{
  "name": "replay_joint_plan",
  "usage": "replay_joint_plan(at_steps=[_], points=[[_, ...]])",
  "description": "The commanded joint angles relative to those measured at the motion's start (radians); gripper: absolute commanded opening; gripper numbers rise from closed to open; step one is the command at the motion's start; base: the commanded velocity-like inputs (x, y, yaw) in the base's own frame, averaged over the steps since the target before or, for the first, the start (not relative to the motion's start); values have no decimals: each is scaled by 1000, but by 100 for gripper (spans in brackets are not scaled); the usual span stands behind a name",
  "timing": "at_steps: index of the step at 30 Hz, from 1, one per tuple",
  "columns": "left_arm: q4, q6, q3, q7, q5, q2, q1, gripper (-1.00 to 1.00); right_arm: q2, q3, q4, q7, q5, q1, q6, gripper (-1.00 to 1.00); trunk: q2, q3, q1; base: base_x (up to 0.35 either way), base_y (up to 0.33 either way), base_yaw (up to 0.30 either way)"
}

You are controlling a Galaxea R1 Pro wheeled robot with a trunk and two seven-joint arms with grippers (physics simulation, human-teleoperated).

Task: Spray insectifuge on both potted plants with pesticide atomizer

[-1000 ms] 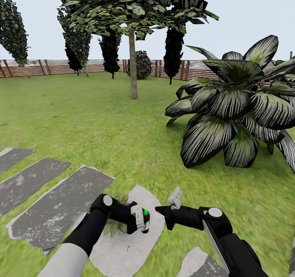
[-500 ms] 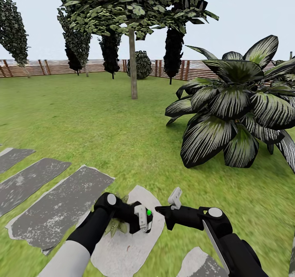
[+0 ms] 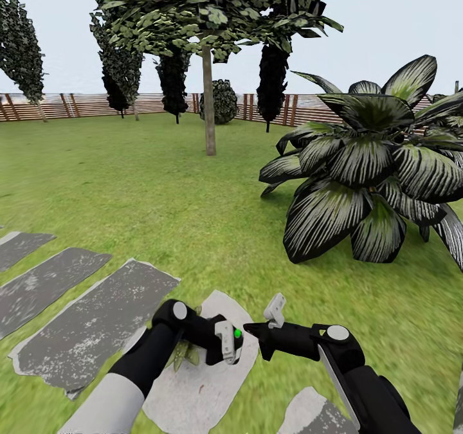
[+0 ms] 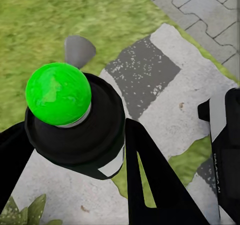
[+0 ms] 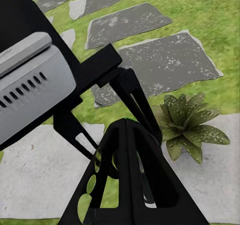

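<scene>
Left claw (image 3: 222, 350) clamped on spray bottle (image 4: 75, 130), apparently; black fingers (image 4: 150, 180) flank dark body, green ball (image 4: 57, 92) on top. Bottle hangs low over pale stepping stone (image 3: 193, 395), just beside potted plant (image 5: 187, 125). Right claw (image 3: 252, 331) pinched closed, empty, close to left one.

Step in hand, likely: bringing bottle across to right claw. When spraying later: aim nozzle down at leaves, sweep slowly across whole rosette, keep right arm clear of spray path.

Outdoor garden, broad green lawn (image 3: 128, 183), grey and white flat stepping stones (image 3: 90, 325), leafy trees (image 3: 207, 9), brown slatted wooden fence (image 3: 83, 105), big striped-leaf palm (image 3: 373, 164)
</scene>
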State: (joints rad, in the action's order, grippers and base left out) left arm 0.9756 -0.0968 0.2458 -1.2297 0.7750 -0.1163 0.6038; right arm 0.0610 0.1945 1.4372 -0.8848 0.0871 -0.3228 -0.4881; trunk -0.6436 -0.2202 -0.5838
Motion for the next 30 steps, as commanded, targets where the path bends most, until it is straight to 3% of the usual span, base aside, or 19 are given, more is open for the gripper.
replay_joint_plan(at_steps=[1,10,16,30], points=[[2,-10,3,-4,3,0,2,-100,0,0,2,-5,8,-1,-3,-100,-1,-2,0,0,0,0],[13,-44,8,-9,3,0,5,-100,1,0,2,-5,8,-1,-3,-100,-1,-2,0,0,0,0],[15,-50,39,-8,1,-1,10,-100,0,0,2,-4,8,-1,-3,-100,-1,-2,0,0,0,0],[31,-79,41,-14,1,-12,38,-100,2,0,1,-3,8,-1,-3,-100,-1,-2,0,0,0,0]])
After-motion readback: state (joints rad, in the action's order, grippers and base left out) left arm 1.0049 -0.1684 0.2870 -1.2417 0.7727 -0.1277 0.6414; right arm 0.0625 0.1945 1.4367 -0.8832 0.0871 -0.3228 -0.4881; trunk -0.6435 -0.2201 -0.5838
